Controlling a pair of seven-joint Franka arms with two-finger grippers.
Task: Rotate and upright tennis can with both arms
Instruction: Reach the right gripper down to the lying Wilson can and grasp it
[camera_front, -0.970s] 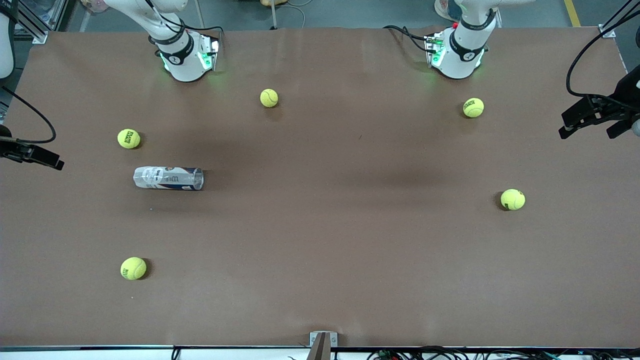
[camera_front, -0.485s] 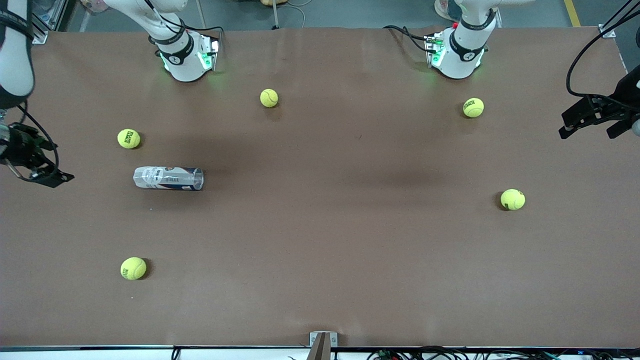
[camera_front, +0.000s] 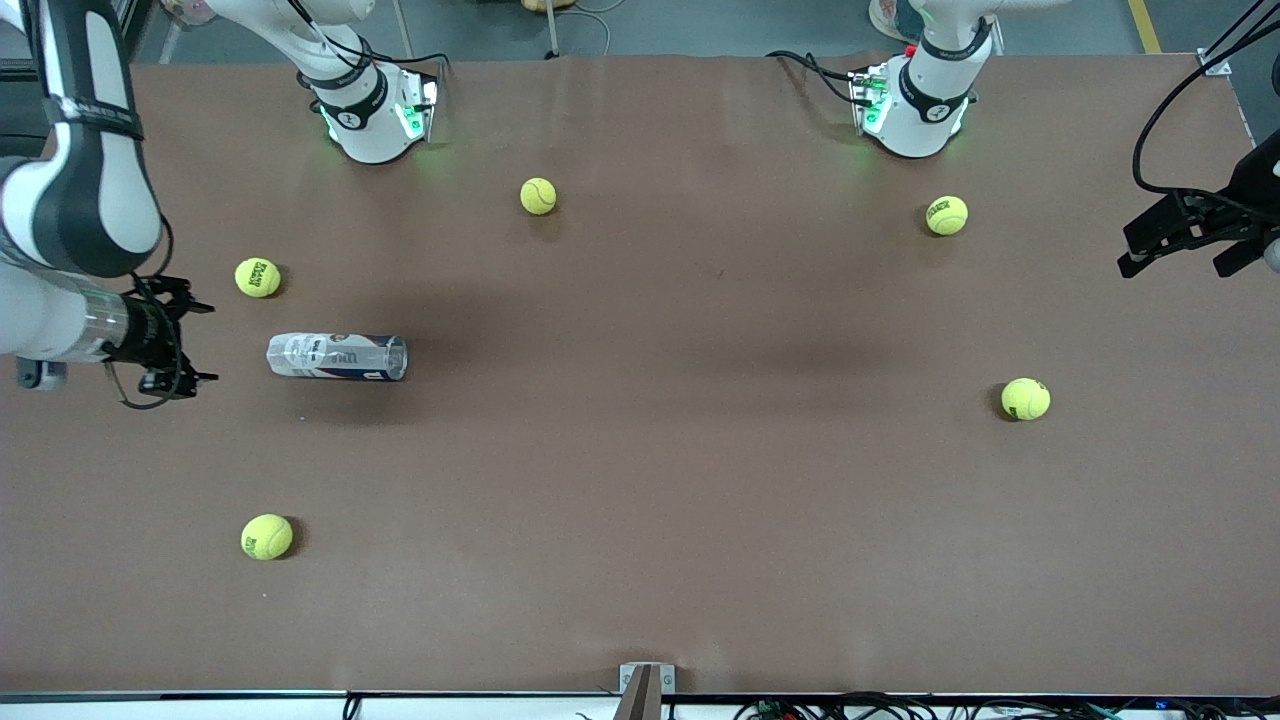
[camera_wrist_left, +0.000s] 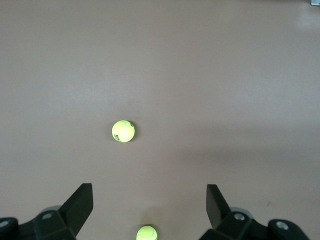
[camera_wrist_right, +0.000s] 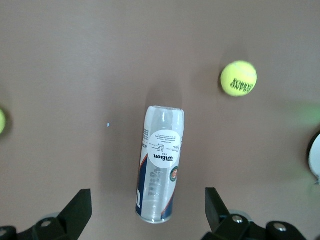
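The tennis can (camera_front: 337, 356) lies on its side on the brown table (camera_front: 640, 480) toward the right arm's end; it is a clear tube with a white, navy and red label. My right gripper (camera_front: 200, 342) hangs open in the air close to the can without touching it. In the right wrist view the can (camera_wrist_right: 160, 165) lies below the open right gripper (camera_wrist_right: 147, 192), with one end showing between the fingers. My left gripper (camera_front: 1175, 262) waits open in the air at the left arm's end of the table, and nothing is between the left gripper's (camera_wrist_left: 150, 192) fingers.
Several yellow tennis balls are scattered on the table. One ball (camera_front: 257, 277) lies close to the can, farther from the front camera, and another (camera_front: 266, 537) lies nearer. Others (camera_front: 538, 196) (camera_front: 946, 215) (camera_front: 1025, 399) lie toward the bases and the left arm's end.
My right arm has swung in from the table's edge toward the can, and its gripper has turned to face it. The can and the left arm have not moved.
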